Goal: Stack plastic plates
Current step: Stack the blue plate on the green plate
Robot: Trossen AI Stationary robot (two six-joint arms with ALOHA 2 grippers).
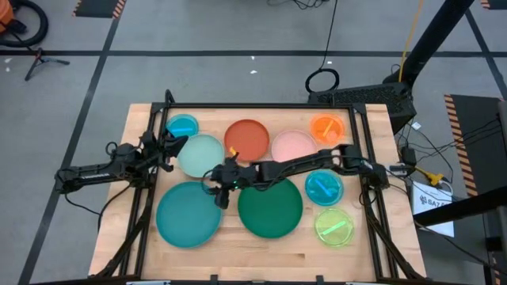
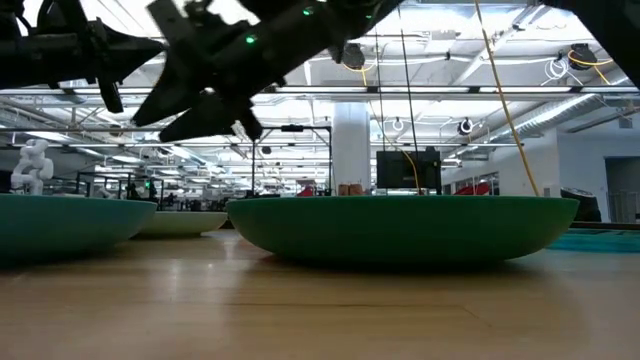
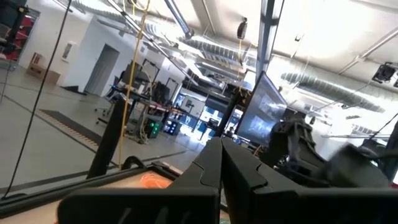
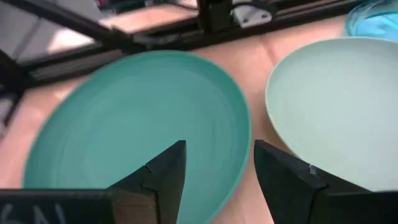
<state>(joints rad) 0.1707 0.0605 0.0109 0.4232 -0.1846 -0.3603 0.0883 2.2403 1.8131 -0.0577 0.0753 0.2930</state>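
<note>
Right gripper [image 1: 221,192] over the teal plate's [image 1: 188,214] rim, fingers spread.
Coming down off-line could nudge the mint plate [image 1: 201,154] above it; left gripper [image 1: 176,144], fingers pressed together, waits centre-left.

Nine round plastic plates lie on one wooden worktop [image 1: 261,245], none stacked on another. Two are large: one teal plate [image 1: 188,214] and one dark green plate [image 1: 270,208]. Three are medium: one mint plate [image 1: 201,154], one red-orange plate [image 1: 247,139] and one pink plate [image 1: 293,146]. Four are small: two translucent blue plates [image 1: 183,126] [image 1: 324,188], one orange plate [image 1: 327,127] and one lime plate [image 1: 334,226], which makes four small and nine plates in all. Two dark arms reach over them, each with one pincer: the left pincer [image 1: 179,142] and the right pincer [image 1: 221,195].
</note>
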